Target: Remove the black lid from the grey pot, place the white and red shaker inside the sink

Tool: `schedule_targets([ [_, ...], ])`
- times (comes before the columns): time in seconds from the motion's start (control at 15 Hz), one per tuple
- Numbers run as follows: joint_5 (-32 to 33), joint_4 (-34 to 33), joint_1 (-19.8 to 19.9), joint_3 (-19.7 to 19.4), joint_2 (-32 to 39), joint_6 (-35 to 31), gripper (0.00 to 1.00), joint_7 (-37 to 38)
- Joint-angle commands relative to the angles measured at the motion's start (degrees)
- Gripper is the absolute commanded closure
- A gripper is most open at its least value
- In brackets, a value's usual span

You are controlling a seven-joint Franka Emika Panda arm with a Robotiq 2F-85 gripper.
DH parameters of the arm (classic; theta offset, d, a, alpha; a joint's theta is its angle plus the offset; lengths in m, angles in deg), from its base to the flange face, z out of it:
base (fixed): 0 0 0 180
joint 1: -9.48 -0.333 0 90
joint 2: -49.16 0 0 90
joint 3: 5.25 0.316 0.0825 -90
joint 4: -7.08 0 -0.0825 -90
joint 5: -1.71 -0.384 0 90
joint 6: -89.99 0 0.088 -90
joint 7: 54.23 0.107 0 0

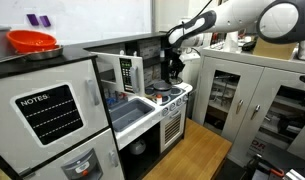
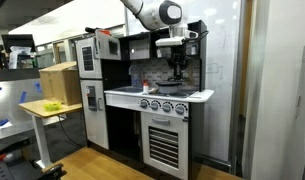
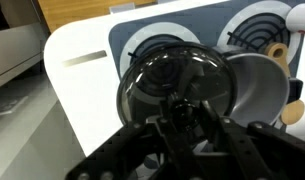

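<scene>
Gripper point(image 3: 189, 120) clenched on black lid point(image 3: 172, 80), just beside uncovered grey pot point(image 3: 257, 92). Two stove burners point(image 3: 157, 38) below. One red-orange bowl point(image 1: 34, 41) atop fridge point(image 1: 42, 115).

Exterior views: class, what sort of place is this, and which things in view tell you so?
Probably a lab or office rather than a home kitchen: the kitchen is a white toy kitchen, a robot arm reaches over it, and glass-door cabinets stand beside it.
</scene>
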Motion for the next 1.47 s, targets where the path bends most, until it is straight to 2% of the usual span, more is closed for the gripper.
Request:
schedule_targets([
  [0.0,-3.2,7.8,2.4,0.1,-3.8,-3.5,0.92,0.5],
  [0.47,-8.1,15.3,5.4,-0.2,-6.3,-8.4,0.92,-0.5],
  [1.07,-7.2,15.6,4.4,-0.9,-8.5,-8.1,0.92,0.0],
  [1.4,-7.7,14.4,4.8,-0.4,-6.5,-8.0,0.92,-0.8],
])
